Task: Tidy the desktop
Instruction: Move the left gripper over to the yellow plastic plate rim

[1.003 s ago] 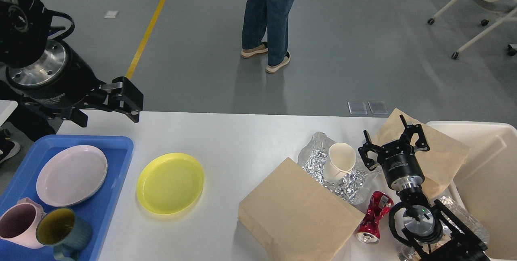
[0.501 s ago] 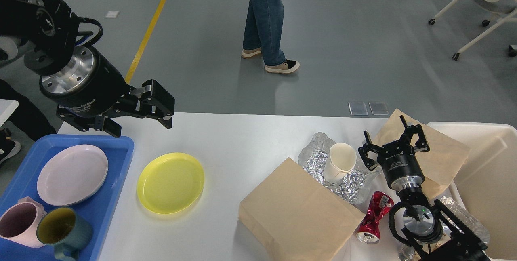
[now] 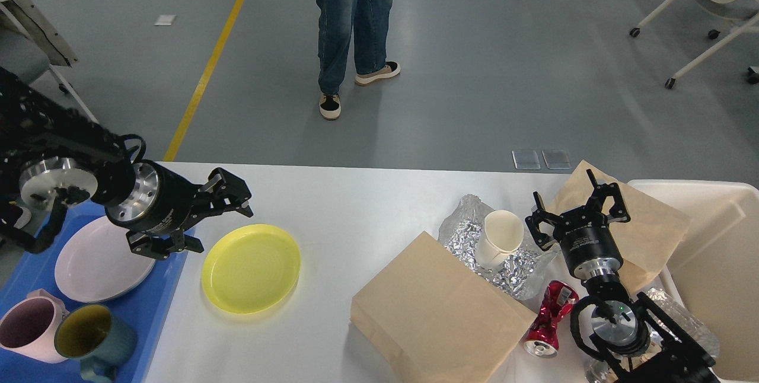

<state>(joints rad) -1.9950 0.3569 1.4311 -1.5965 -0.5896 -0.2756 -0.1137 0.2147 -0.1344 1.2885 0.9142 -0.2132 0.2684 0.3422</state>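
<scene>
The white desktop (image 3: 356, 205) spans the view. On it lie a yellow plate (image 3: 250, 267), a large brown paper bag (image 3: 433, 318), crumpled foil (image 3: 516, 273) holding a white paper cup (image 3: 501, 238), and a crushed red can (image 3: 548, 318). A second paper bag (image 3: 652, 223) lies at the right. My left gripper (image 3: 223, 230) is open and empty, well above the yellow plate's left rim, beside the blue tray. My right gripper (image 3: 574, 208) is open and empty, above the second bag, right of the cup.
A blue tray (image 3: 163, 294) at the left holds a pink plate (image 3: 95, 264), a pink mug (image 3: 26, 329) and a teal mug (image 3: 89, 341). A cream bin (image 3: 711, 264) stands at the right edge. More foil (image 3: 682, 318) lies beside it. A person (image 3: 350, 33) stands beyond the table.
My left gripper has come down above the yellow plate's left rim. The person has stepped left. The right arm has not moved.
</scene>
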